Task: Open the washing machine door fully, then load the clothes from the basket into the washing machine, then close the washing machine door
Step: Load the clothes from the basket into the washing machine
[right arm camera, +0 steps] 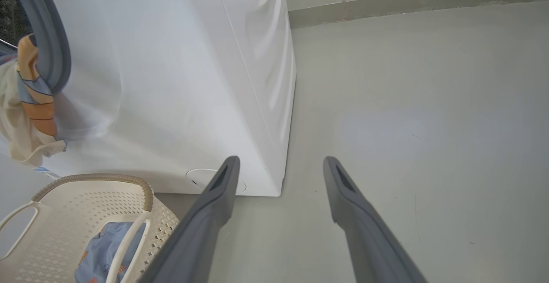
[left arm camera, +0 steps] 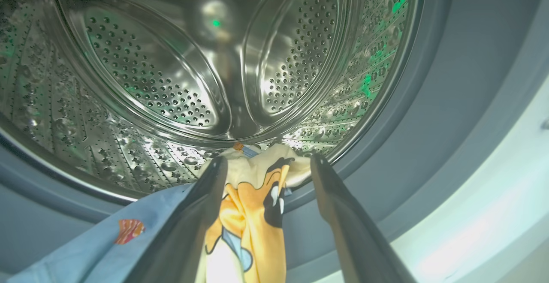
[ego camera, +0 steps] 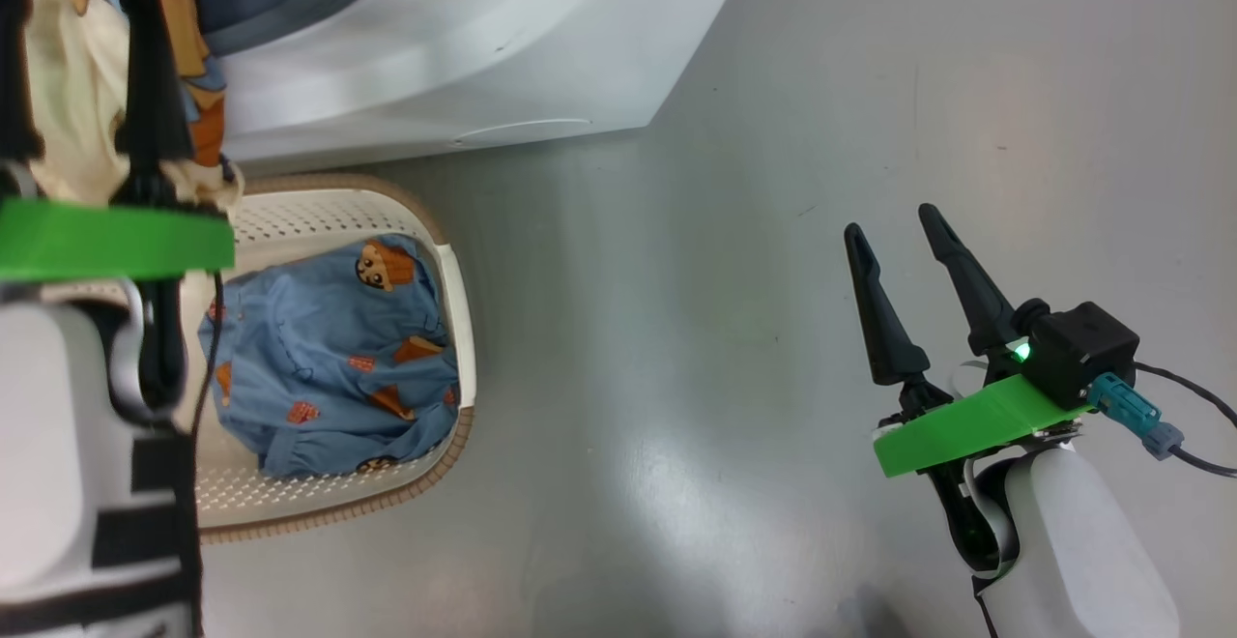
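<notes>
The washing machine (ego camera: 464,39) stands open, and its steel drum (left arm camera: 150,68) has no clothes inside. A cream and orange garment (left arm camera: 253,197) drapes over the grey-blue gasket (left arm camera: 429,103) at the drum's lower lip, with light blue printed cloth (left arm camera: 85,248) beside it. My left gripper (left arm camera: 268,161) is open at that lip, its fingers wide on either side of the garment. The cream basket (ego camera: 425,469) sits on the floor in front of the machine with a light blue printed garment (ego camera: 329,358) in it. My right gripper (ego camera: 891,222) hangs open over bare floor. The door is out of view.
Grey floor (ego camera: 734,232) stretches to the right of the washing machine and basket. The round flap (right arm camera: 201,178) sits low on the machine's front, just behind the basket (right arm camera: 85,180). A wall base (right arm camera: 407,4) runs along the far side of the floor.
</notes>
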